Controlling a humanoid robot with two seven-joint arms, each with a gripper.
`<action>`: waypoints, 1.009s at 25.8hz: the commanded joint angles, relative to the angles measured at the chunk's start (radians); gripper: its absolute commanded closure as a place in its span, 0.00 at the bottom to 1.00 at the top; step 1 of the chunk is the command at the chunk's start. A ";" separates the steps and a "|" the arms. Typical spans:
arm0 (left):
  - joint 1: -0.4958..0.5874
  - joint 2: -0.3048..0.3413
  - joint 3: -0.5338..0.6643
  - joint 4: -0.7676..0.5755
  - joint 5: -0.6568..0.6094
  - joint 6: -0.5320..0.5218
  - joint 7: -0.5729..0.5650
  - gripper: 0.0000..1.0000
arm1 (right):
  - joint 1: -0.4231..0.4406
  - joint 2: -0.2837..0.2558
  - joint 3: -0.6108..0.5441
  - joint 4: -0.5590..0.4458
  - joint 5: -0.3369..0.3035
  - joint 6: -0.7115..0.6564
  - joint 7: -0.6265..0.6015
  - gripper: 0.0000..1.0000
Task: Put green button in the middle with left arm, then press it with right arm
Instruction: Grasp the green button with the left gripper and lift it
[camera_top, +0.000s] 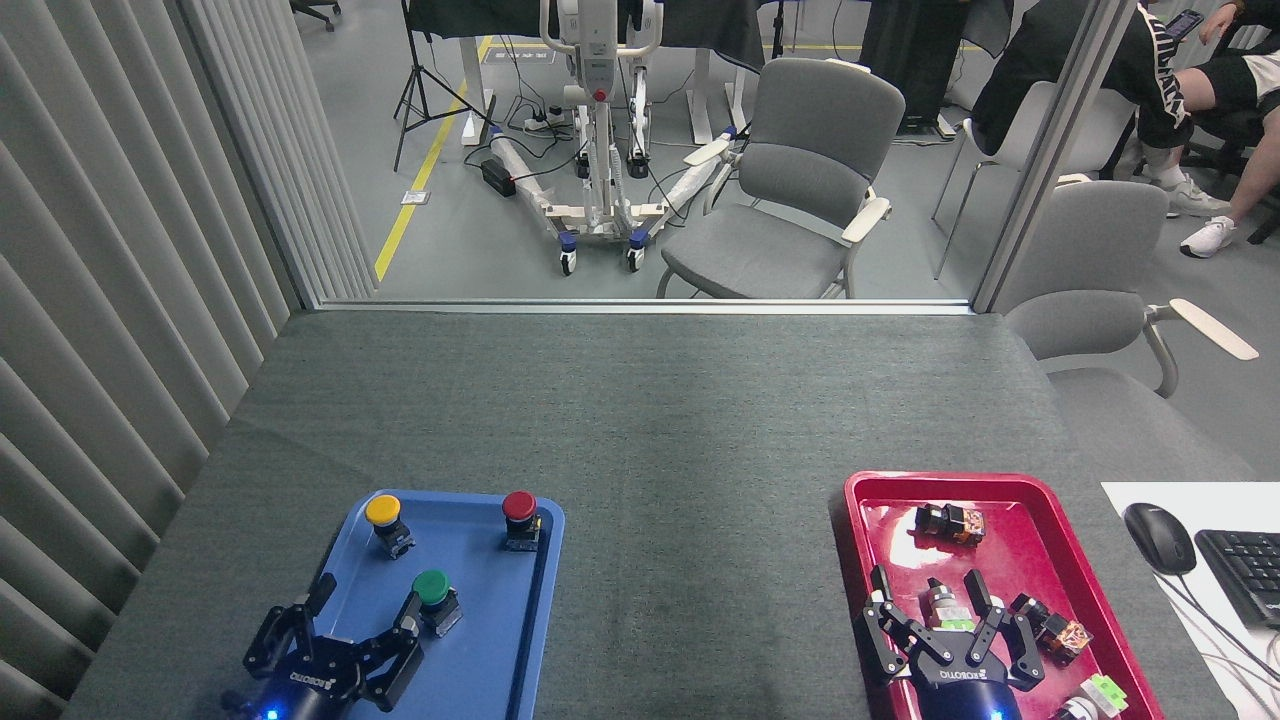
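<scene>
Head view: left gripper (350, 625) over blue tray (480, 670), jaws spread wide, holding nothing. Green button (432, 588) stands upright on the tray just past the right fingertip, outside the jaws. Right gripper (945, 630) splayed open above red tray (1000, 490).

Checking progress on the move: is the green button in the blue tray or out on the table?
In the tray. The green button stands on the blue tray, with the open left gripper beside it.

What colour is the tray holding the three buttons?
Blue, seen in the head view: the tray on the left.
</scene>
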 joint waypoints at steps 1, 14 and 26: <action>-0.013 -0.017 -0.038 0.041 -0.016 0.033 0.010 0.00 | 0.001 0.000 0.000 0.000 -0.001 0.004 0.005 0.01; -0.113 -0.011 -0.158 0.217 -0.018 0.002 0.013 0.00 | -0.001 -0.007 -0.002 -0.002 -0.001 0.011 0.006 0.01; -0.176 -0.017 -0.173 0.324 -0.016 0.004 0.015 0.64 | -0.001 0.000 -0.002 -0.002 0.024 0.013 0.008 0.01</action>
